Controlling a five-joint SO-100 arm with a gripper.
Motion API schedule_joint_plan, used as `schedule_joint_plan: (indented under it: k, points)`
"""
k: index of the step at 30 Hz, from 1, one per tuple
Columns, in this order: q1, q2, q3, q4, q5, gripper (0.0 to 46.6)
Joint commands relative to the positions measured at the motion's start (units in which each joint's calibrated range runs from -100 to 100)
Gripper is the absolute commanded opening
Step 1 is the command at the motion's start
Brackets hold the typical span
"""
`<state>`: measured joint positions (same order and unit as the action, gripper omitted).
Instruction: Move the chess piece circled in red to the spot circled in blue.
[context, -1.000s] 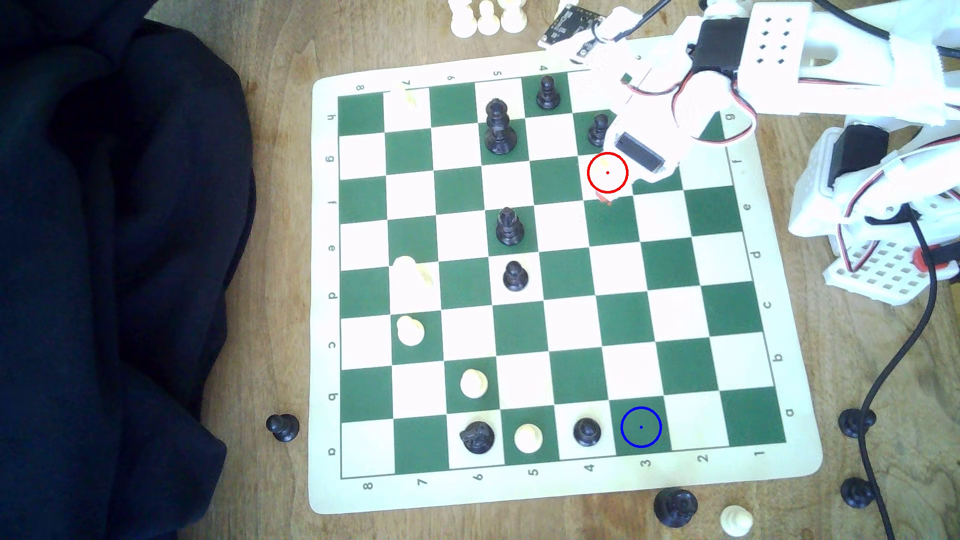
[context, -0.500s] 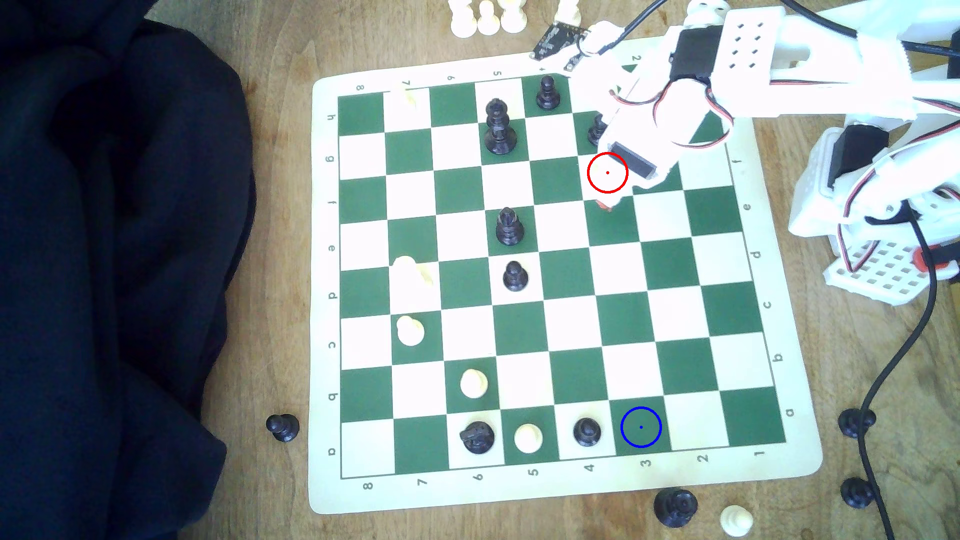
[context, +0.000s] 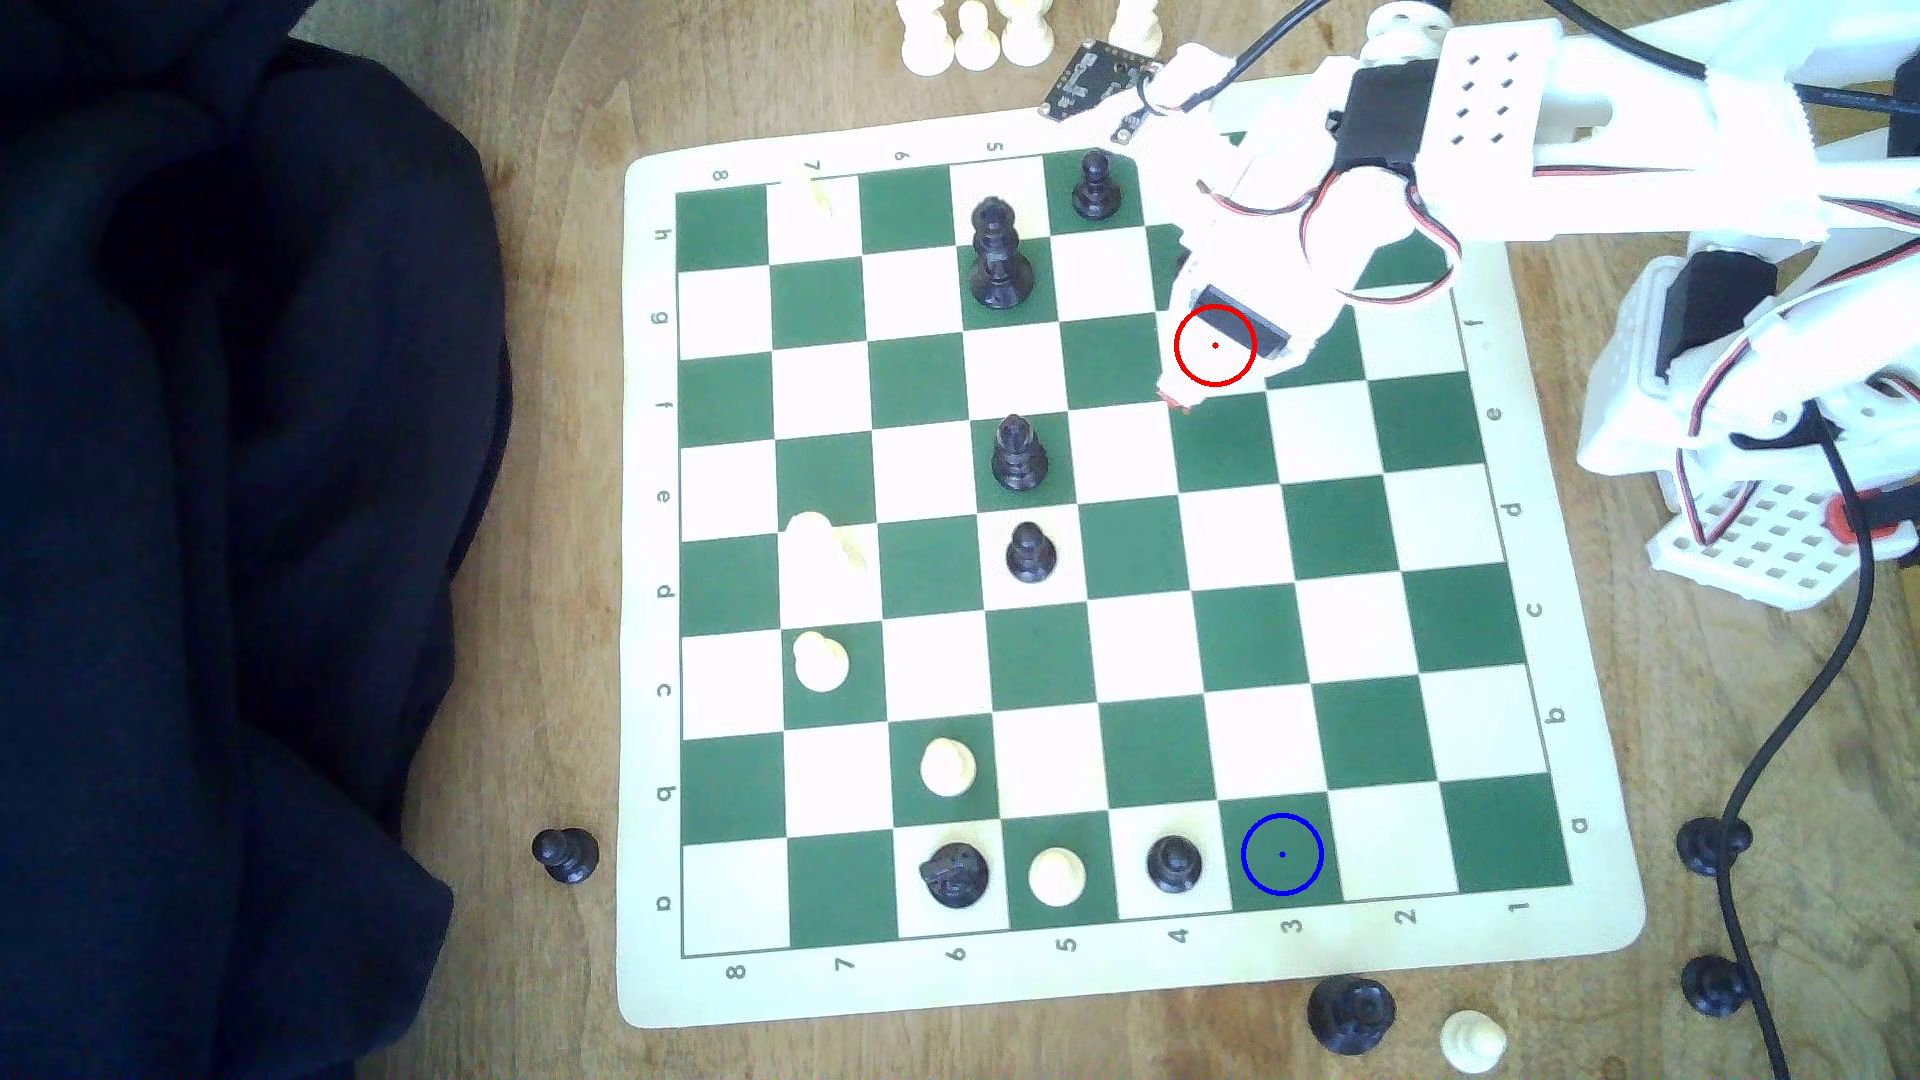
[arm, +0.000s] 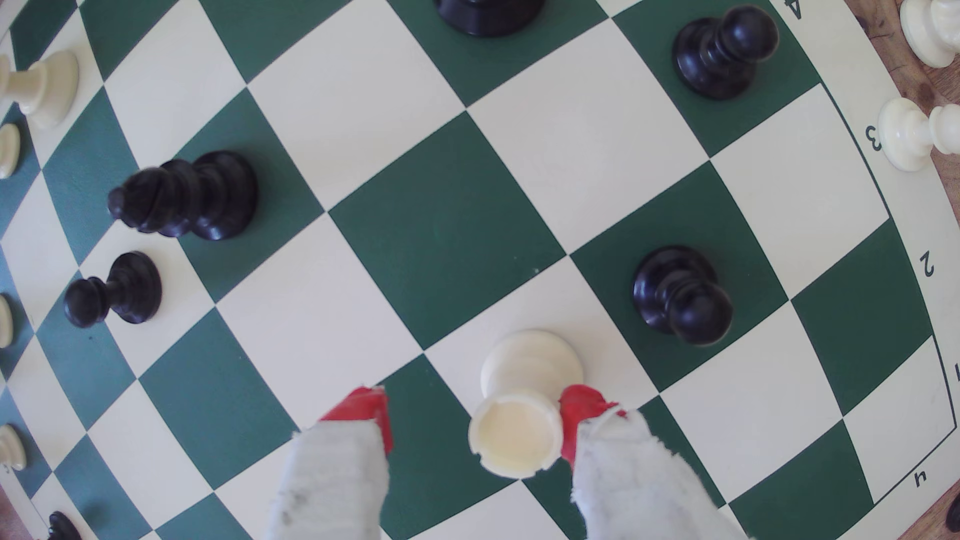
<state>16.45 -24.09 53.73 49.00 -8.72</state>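
The gripper (arm: 472, 415) stood spread wide over the chessboard (context: 1382, 940), red fingertips (arm: 577, 410) either side of the chess piece (arm: 519, 415) — one tip touching its head, the other well apart. The piece stood on a white square inside the red ring, under the arm in the exterior view. Just beside it stood a black pawn (arm: 680, 295). The spot (context: 1282, 854) — blue-ringed, on the board's near edge row — lay well apart from the piece, beside another black pawn (context: 1174, 864).

i'm seeing the cream-white chess piece (arm: 522, 410) standing upright on a white square; the spot (context: 1282, 854), a blue-ringed dark green square, is lying well apart.
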Motion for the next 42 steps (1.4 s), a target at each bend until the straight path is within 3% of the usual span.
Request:
schedule_joint_plan:
  k: [1,5,7,15,19,27,42]
  points:
    - [0.02,-0.78,-3.41,-0.6,0.29,15.1]
    - [0.18,-0.7,-3.32,-0.6,0.59,8.4]
    - [0.18,-0.36,-3.59,-0.6,0.83,0.3]
    - [0.64,-2.48,-3.41,0.55,1.51,0.3]
    - [0.64,-5.2,-5.41,6.03,3.22,0.3]
    - [-1.31,-8.25,-17.46,18.15,5.32,0.4]
    - [-27.83,-5.2,-25.44,23.97,4.15,0.4]
